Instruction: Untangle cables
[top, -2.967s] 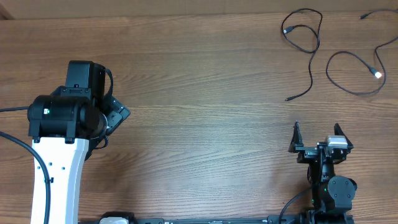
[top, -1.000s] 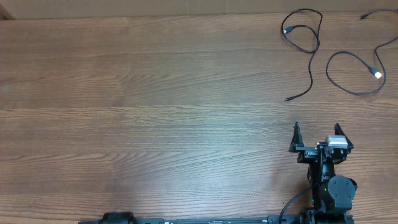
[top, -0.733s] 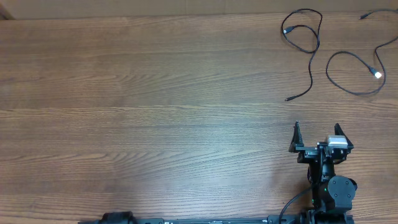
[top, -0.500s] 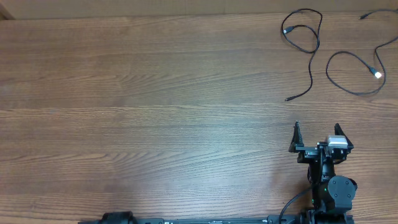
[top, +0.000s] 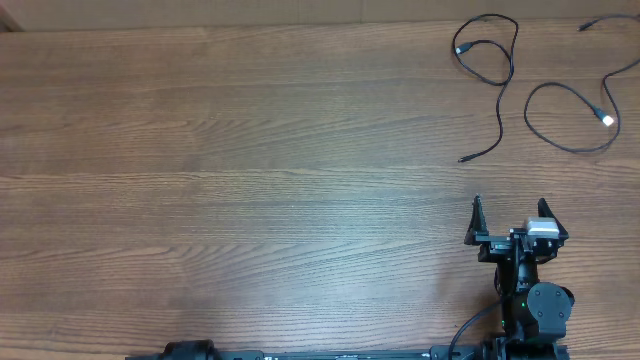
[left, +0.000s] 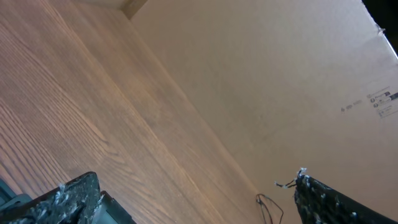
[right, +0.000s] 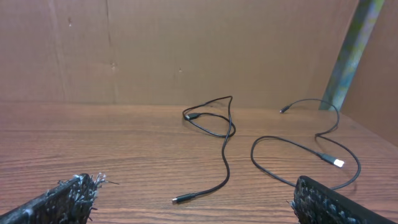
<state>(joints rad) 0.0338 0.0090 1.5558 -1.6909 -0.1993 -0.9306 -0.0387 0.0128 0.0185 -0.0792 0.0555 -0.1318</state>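
Snagging is my main worry. Both cables lie flat on the table (top: 250, 150) beyond the right fingers (top: 476, 215), toward the cardboard wall (right: 155, 50). From above they look apart from each other and do not cross.

The looped cable (top: 499, 118) sits ahead of those fingers and a little to their left. Its tail points back at them, and its upper loops cross over themselves. If I pull on one end, I judge those loops could cinch into a knot instead of opening.

The other cable (top: 527, 110) lies ahead and to the right of the fingers. Its silvery plug (top: 607, 119) sits inside its own curve, and its far stretch runs past the edge of the overhead view. A careless drag could sweep it back over its neighbour or push it out of reach. Both are thin and lie low, so a pinch could well close on bare wood.

The right arm is folded close to the near edge. Its fingers are spread wide, hold nothing, and are well short of either cable. They sit well above the table and aim level across it.

The left arm is out of the overhead view. Its wrist camera is tilted toward the wall and shows the left fingers (left: 68, 199) just as wide and empty, with only a scrap of cable far ahead.
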